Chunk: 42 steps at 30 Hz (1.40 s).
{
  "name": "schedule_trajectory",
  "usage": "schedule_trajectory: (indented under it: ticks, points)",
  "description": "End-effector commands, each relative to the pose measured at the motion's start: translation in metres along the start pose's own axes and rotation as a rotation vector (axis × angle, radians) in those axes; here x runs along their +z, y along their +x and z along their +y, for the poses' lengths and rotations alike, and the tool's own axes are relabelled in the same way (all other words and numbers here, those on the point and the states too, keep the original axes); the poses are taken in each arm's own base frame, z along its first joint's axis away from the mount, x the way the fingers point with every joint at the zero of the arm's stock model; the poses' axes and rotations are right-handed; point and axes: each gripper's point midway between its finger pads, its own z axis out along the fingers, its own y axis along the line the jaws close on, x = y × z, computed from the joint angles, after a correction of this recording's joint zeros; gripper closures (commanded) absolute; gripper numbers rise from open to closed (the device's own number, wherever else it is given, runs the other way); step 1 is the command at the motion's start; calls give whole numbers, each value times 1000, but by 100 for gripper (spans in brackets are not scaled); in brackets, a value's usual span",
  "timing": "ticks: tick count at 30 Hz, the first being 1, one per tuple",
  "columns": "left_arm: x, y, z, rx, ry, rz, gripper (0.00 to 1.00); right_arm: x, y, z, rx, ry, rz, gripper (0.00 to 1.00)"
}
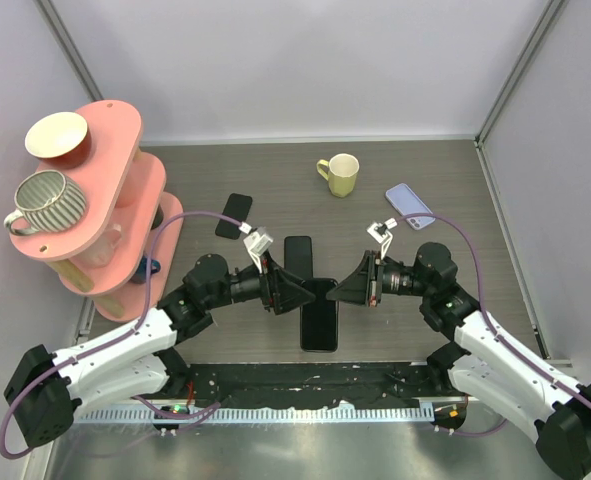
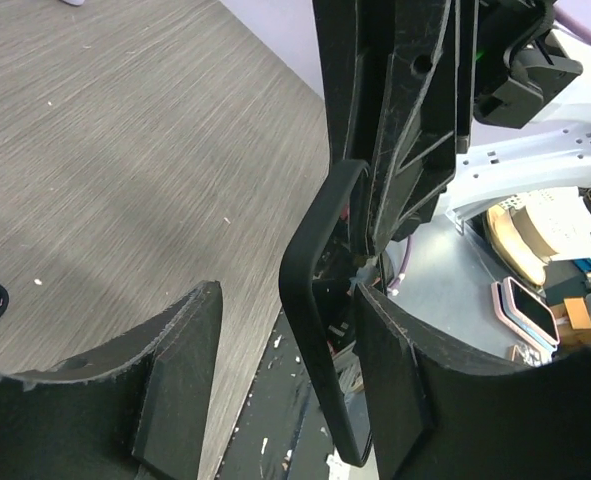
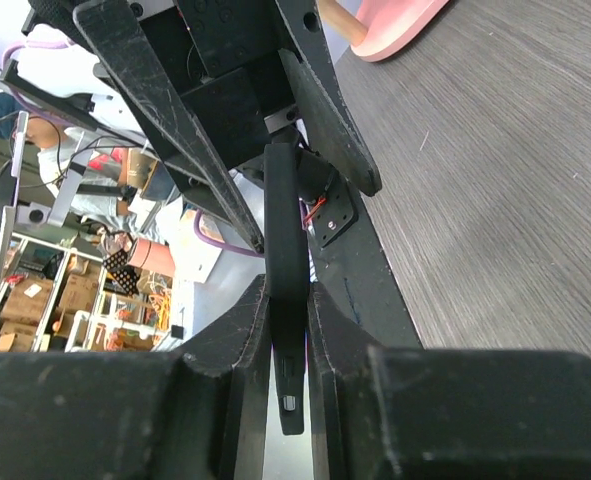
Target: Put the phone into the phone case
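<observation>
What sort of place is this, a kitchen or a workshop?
Probably a robotics lab: a left arm and right arm bolted at the edge of a walled-in table, props like a yellow mug and pink rack, cardboard boxes beyond.

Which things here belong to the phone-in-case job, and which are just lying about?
Job: black case in right gripper; left gripper; black phone in the case.
Lying about: yellow mug; lilac phone; pink shelf; striped cup; two black phones on the table.

The table (image 1: 275, 180) looked like matt, grey wood-grain laminate; the phone case (image 2: 297, 290) had a smooth, matt black rim; the right gripper (image 3: 288, 295) had fingers (image 3: 225, 340) of rough, scuffed black plastic; the mug (image 1: 342, 175) shone glazed.
</observation>
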Motion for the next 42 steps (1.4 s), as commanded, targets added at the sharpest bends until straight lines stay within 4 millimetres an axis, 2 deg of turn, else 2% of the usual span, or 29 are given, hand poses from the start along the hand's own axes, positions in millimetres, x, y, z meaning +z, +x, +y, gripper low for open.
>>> schedule_trajectory:
  ticks: [1,3,4,10,13,14,16,19,20,21,22,23,25,37,40,42]
  points:
    - [-4,-5,1,20,-7,-32,40,-2,-33,36,-81,-64,-96,99]
    - [-5,-5,-5,-1,27,-50,36,-3,-36,36,-80,-54,-113,99]
    - [-7,2,-3,-10,34,-44,35,-3,-37,38,-80,-55,-118,99]
    - [-4,8,-9,-65,98,-58,38,0,-44,36,-43,-59,-156,99]
    - [-2,6,-14,-88,138,-70,47,3,-45,34,-23,-70,-154,94]
    - [-1,7,-15,-97,147,-70,56,4,-45,33,-13,-72,-157,93]
    - [1,5,-19,-101,176,-79,65,5,-43,28,6,-65,-156,91]
    - [1,4,-21,-124,198,-96,83,5,-43,23,22,-54,-176,78]
    - [2,2,-19,-137,185,-112,95,4,-44,22,25,-47,-189,67]
    - [2,0,-17,-146,177,-120,99,4,-44,22,31,-48,-192,62]
    - [2,0,-15,-150,165,-128,100,4,-42,20,42,-47,-193,57]
    - [3,-3,-11,-161,140,-142,100,4,-44,23,38,-64,-203,47]
    - [3,-6,-11,-169,134,-153,100,3,-38,21,82,-80,-201,42]
    - [3,-27,-3,-283,88,-271,100,5,-15,5,92,-89,-133,45]
    - [6,-29,0,-307,75,-280,100,6,-13,4,97,-92,-131,53]
    - [7,-30,3,-322,63,-284,100,6,-12,3,95,-92,-129,64]
